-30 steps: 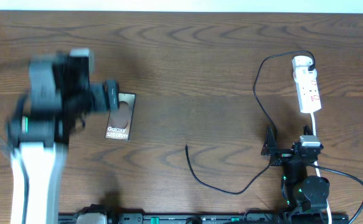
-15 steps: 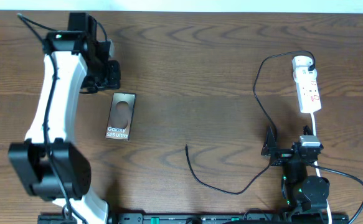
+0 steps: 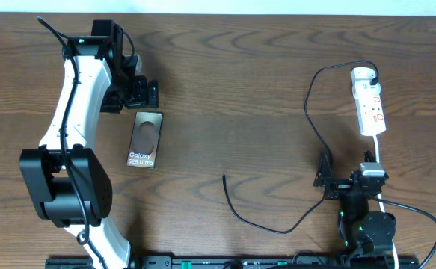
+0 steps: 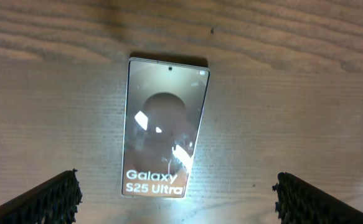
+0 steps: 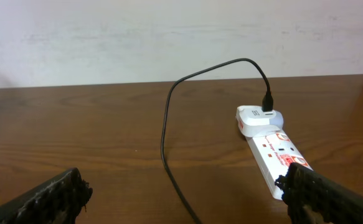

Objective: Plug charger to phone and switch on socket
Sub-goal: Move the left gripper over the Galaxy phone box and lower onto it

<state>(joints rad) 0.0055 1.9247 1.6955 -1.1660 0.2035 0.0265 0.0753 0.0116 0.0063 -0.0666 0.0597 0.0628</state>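
The phone (image 3: 144,140) lies flat at the left of the wooden table, face up, its lettering toward the near end; it also shows in the left wrist view (image 4: 164,127). My left gripper (image 3: 141,94) hovers just beyond the phone's far end, open and empty (image 4: 178,199). The charger cable (image 3: 307,119) runs from its free plug tip (image 3: 224,177) in a loop to the round white adapter (image 3: 363,74) on the socket strip (image 3: 371,108). In the right wrist view the cable (image 5: 166,134) and socket (image 5: 271,152) show. My right gripper (image 3: 327,181) is open and empty (image 5: 187,196).
A thicker white cord (image 3: 377,161) runs from the socket toward the right arm's base (image 3: 367,224). A black cable (image 3: 419,213) loops beside that base. A pale wall rises behind the table's far edge (image 5: 106,87).
My left arm has come down and brought its gripper a little right, to just beyond the phone's far end. The right arm, cable and phone have not moved.
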